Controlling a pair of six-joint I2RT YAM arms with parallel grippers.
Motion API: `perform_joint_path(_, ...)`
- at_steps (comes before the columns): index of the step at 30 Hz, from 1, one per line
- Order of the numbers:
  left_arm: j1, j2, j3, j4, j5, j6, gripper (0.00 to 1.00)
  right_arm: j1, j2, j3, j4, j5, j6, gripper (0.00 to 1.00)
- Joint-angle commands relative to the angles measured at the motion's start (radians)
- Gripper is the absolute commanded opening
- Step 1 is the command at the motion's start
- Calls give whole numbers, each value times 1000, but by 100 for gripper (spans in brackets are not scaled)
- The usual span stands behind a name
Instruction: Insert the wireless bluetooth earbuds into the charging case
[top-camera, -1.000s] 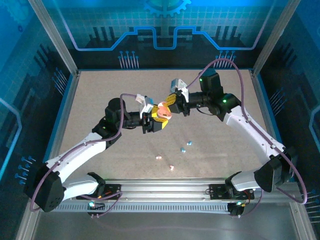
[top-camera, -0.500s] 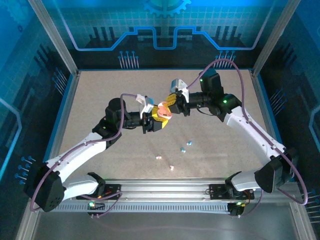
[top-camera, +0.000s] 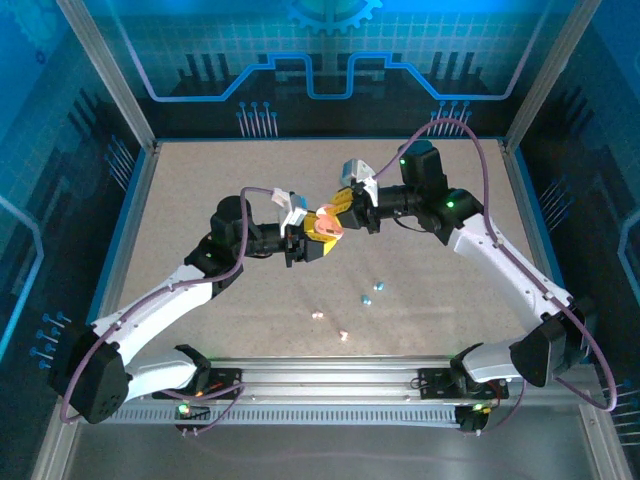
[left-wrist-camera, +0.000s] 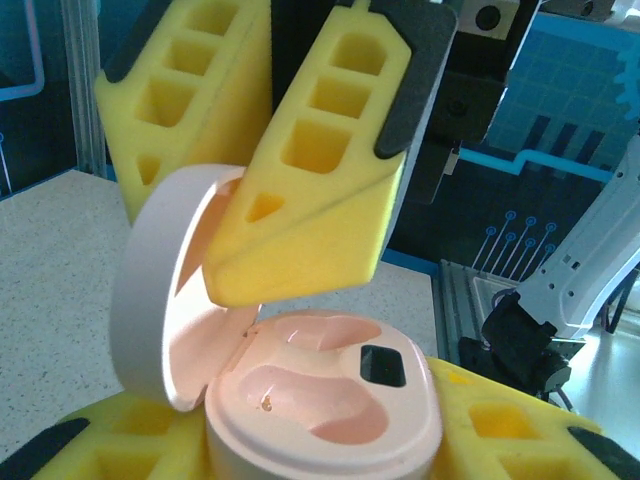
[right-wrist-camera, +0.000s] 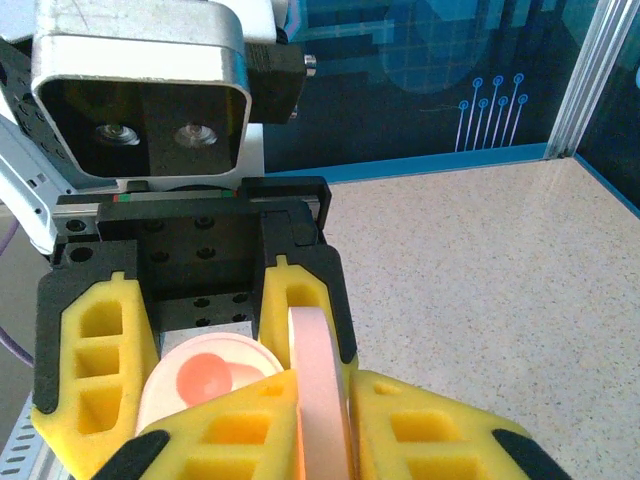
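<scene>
Top view, centre: the pink charging case (top-camera: 325, 222) is held clear of the table (top-camera: 200, 190) between both arms. The left fingers (top-camera: 312, 250) are closed on its base, seen in the left wrist view as foam pads (left-wrist-camera: 490, 430) flanking the case (left-wrist-camera: 320, 400) at the lower edge. The right fingers (left-wrist-camera: 310, 220) are closed on the raised lid (left-wrist-camera: 150, 290), one pad inside it and one behind. In the right wrist view the lid's rim (right-wrist-camera: 318, 380) stands edge-on between them. Both wells look empty. The earbuds (top-camera: 366, 298) lie on the table at lower centre, well apart from the case, two teal and two paler ones (top-camera: 318, 315) nearer the bottom. The step in hand is judged to be opening the lid. It goes best with the base held steady and the lid swung about its hinge, not pulled or twisted, since a slip could snap it shut.
</scene>
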Motion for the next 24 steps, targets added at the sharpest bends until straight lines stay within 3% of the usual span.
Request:
perform_joint_path(1,-6,-2,15,15,4,19,37,11,-24,-3,17,7,-2,23)
perform_joint_path(6,-5,0,-41,120,-12,-5,35,-25,-20,34,12,52,112,34)
perform_joint_path(7,-6,3,-47,132,-17,-10,34,-39,-21,46,13,35,152,41)
perform_joint_path(12,-5,21,-90,229,-75,-44,34,-77,-45,105,-1,-52,316,52)
perform_joint_path(17,-4,37,-130,333,-114,-80,34,-95,-97,130,-89,133,417,58)
perform_joint_path(24,8,54,-198,492,-183,-130,33,-120,-150,43,-201,352,594,53)
